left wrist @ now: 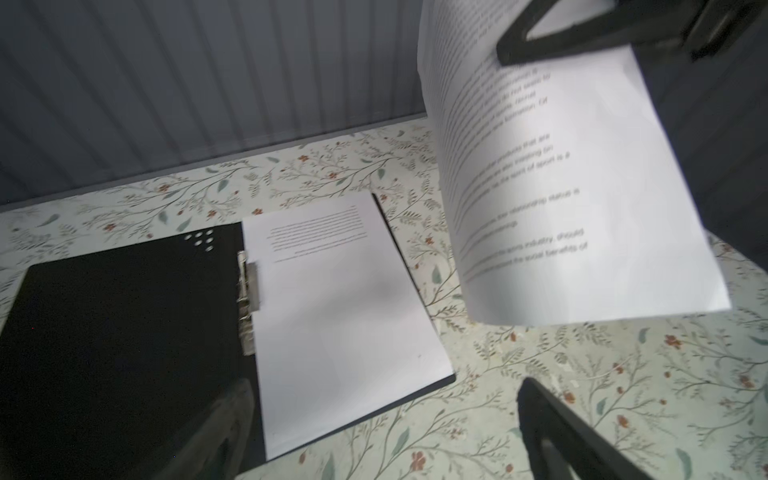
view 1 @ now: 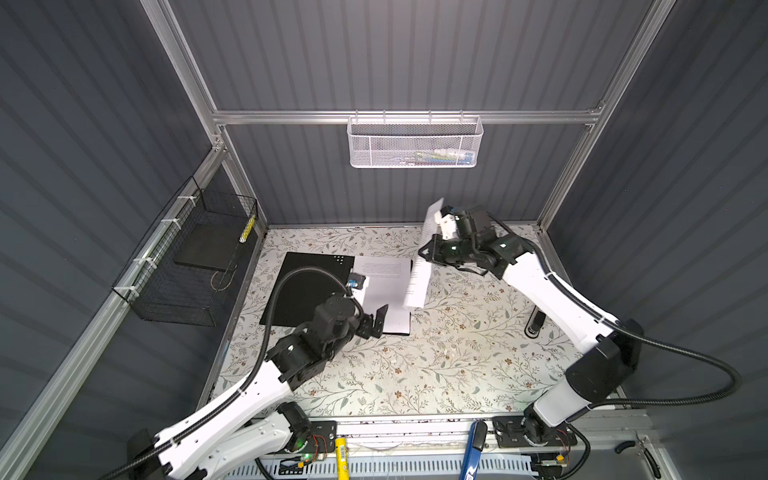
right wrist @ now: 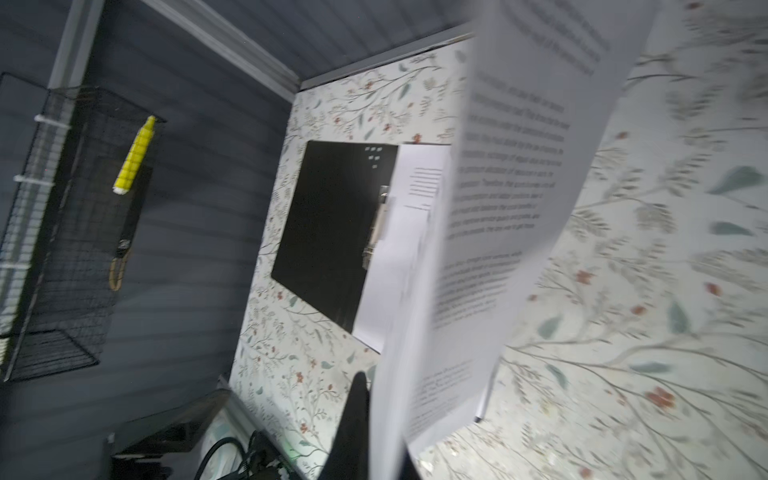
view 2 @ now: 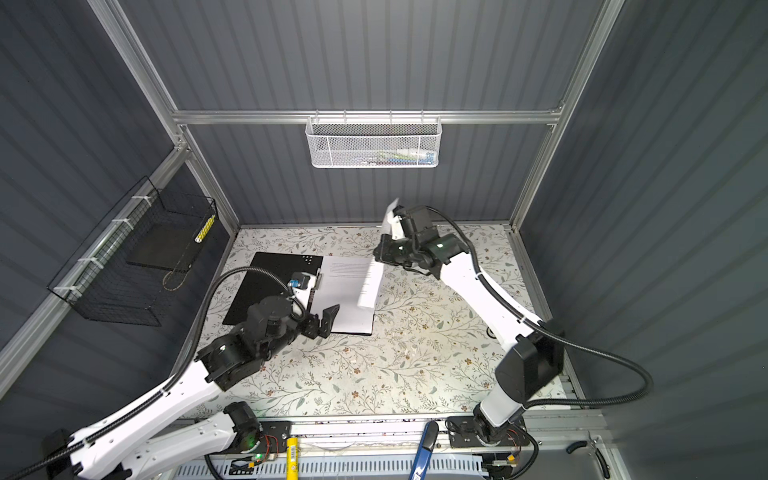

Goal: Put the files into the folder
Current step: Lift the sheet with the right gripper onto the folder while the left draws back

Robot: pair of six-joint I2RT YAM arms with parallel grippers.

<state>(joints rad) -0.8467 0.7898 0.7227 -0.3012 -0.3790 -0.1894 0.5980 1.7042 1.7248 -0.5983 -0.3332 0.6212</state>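
The right tool (view 1: 441,222) grips a white printed paper sheet (view 1: 417,282), hanging w/ long axis approx. vertical, just right of the open black-inside folder (view 1: 307,295) at frame centre on the desk (view 1: 457,353). The left tool (view 1: 369,300) is open and nearer the folder.

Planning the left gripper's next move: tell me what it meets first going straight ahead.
Probably the white printed paper sheet lying in the open black-lined folder, just beneath the open left gripper; depth is uncertain.
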